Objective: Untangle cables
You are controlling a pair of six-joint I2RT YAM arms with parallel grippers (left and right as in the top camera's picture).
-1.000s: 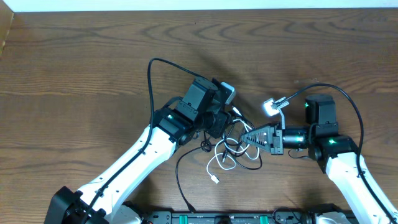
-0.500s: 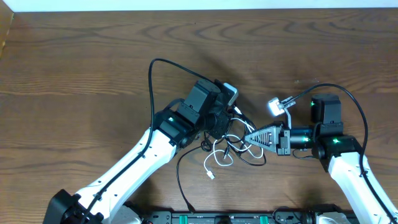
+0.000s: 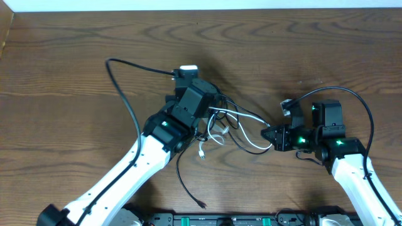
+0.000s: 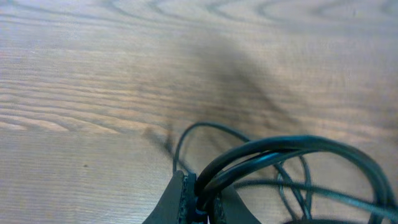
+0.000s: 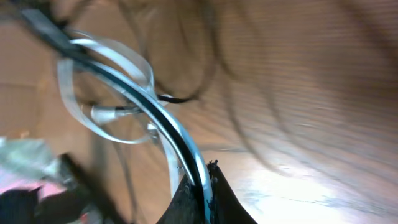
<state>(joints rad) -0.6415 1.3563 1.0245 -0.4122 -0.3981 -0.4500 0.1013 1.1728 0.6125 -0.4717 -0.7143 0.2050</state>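
Cables (image 3: 242, 129), one tangle: my left claw (image 4: 198, 199), at its 9 o'clock, pinches black ones; my right claw (image 5: 201, 186), at 3 o'clock, pinches white.

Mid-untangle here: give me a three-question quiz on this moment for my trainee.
1. True or false: the left gripper is shut on black cables.
2. Which one runs into the shut right gripper? A: red cable. B: white cable. C: yellow cable.
3. Fill in: the table under the arms is made of ____.
Key: 1 true; 2 B; 3 wood.
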